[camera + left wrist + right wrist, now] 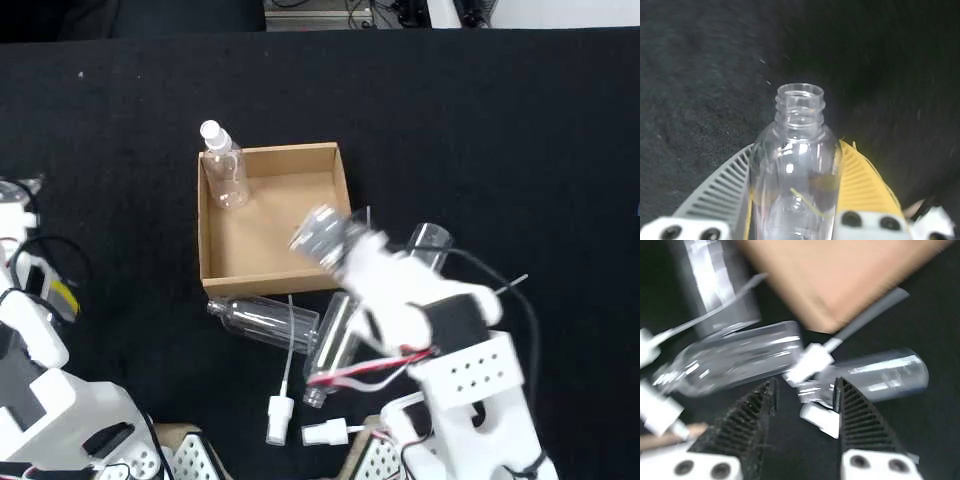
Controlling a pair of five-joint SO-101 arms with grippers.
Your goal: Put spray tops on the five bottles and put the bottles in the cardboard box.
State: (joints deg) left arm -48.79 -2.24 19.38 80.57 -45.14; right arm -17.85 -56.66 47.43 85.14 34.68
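A black table (500, 120) holds an open cardboard box (265, 235). A capped bottle (225, 170), with its white spray top on, sits in the box's far left corner. The left gripper (797, 145) is clenched around a clear bare bottle (797, 170) whose threaded neck is open and points away from the wrist. The right gripper (806, 385) hangs over the box's near right corner, its black fingers (747, 415) spread apart and apparently gripping nothing, though the view is smeared. Two loose bottles (265, 322) lie on the table just outside the box's near wall. A third bottle (430, 240) lies beside the right arm. Two spray tops (278, 410) lie nearer the arms' bases.
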